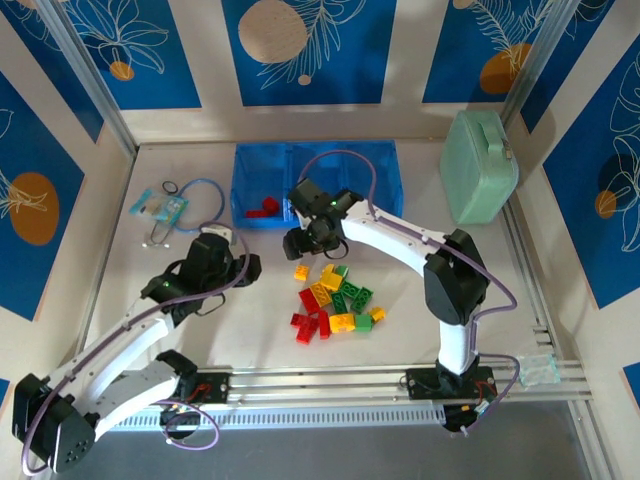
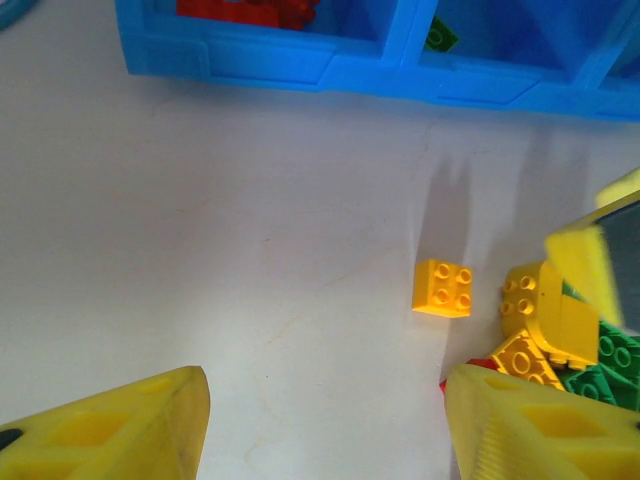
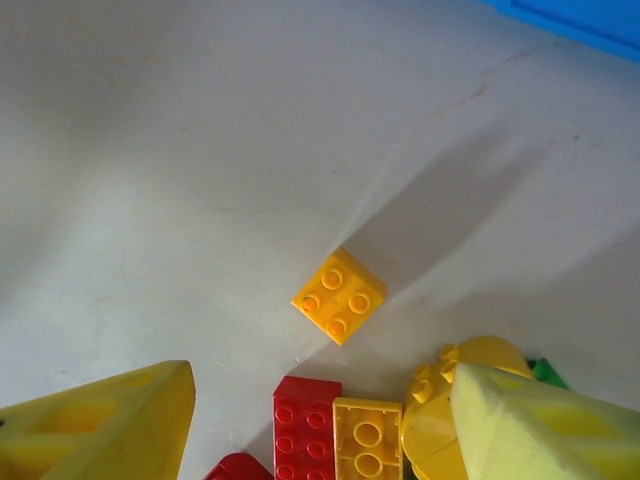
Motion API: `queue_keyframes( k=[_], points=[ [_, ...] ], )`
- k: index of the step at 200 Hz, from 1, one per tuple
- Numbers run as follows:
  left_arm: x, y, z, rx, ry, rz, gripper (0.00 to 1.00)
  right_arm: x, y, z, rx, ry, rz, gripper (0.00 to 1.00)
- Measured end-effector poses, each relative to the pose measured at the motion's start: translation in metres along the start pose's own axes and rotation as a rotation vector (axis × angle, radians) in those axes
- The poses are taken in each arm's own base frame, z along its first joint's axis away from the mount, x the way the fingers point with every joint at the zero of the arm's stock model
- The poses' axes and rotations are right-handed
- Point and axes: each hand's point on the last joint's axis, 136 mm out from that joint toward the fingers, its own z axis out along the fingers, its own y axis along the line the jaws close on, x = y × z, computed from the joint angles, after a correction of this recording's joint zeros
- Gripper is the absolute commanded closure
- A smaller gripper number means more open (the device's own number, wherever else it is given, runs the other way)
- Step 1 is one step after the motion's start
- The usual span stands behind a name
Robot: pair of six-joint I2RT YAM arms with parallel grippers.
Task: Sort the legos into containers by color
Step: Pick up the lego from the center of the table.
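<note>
A loose pile of red, green and yellow legos point(image 1: 335, 300) lies mid-table, in front of the blue tray point(image 1: 390, 195). Red legos point(image 1: 262, 210) rest in its left container point(image 2: 250, 10); a green one point(image 2: 440, 35) shows in the middle container. One yellow square brick point(image 1: 301, 272) point(image 2: 443, 288) point(image 3: 340, 296) sits apart at the pile's left edge. My right gripper point(image 1: 298, 244) point(image 3: 325, 390) hovers open over that edge, near the lone yellow brick. My left gripper point(image 1: 250, 268) point(image 2: 325, 400) is open over bare table, left of the pile.
A pale mint-green case point(image 1: 480, 165) stands at the back right. A coiled blue tube point(image 1: 195, 200) and a small packet point(image 1: 160, 207) lie at the back left. Tall walls enclose the table's back and sides.
</note>
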Motion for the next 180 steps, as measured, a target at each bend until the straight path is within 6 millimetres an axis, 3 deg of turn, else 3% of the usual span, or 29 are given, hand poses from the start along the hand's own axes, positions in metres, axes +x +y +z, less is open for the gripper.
queue_keyframes(
  k=[55, 180],
  points=[
    [0.001, 0.005, -0.007, -0.012, -0.013, -0.01, 0.36, 0.02, 0.006, 0.04, 0.047, 0.123, 0.009, 0.37],
    [0.014, 0.012, 0.001, -0.04, 0.029, -0.013, 0.36, 0.045, -0.001, 0.087, 0.138, 0.239, 0.024, 0.43]
  ],
)
